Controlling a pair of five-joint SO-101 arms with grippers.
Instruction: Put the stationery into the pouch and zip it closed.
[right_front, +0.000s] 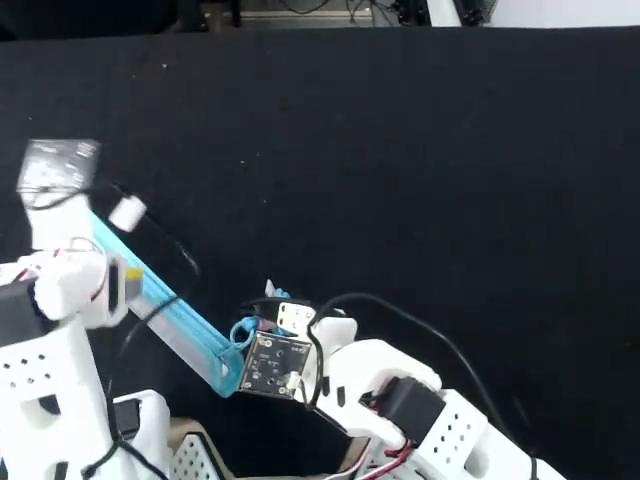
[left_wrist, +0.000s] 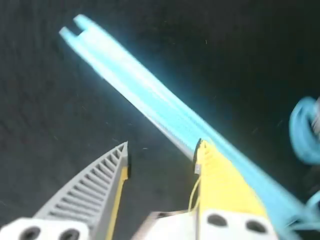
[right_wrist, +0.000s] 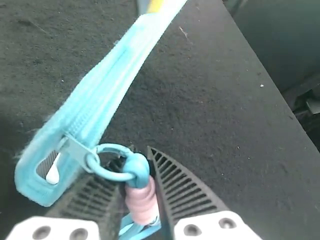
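White plastic left arm (right_front: 60, 285) hunched at near left, left gripper (left_wrist: 162, 145) with grey ribbed and yellow fingers half open, white plastic right arm (right_front: 380, 370) angled in from near right, right gripper (right_wrist: 141, 152) apparently pinched on a blue cord zip pull (right_wrist: 112, 162)

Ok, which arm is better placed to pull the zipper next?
Right, probably: the right gripper is shut on the zipper pull at one end of the pouch; the left gripper is open alongside it, away from the pull.

1. Wide open across far and right bench (right_front: 450, 150).
2. Barred lower left by pouch (right_front: 170, 310) slanting between both arms.
3. Crowded at its near end by right pincer (right_wrist: 141, 152) clamped on zip pull (right_wrist: 107, 162).
4. Clear between left pincer (left_wrist: 162, 145) fingers.
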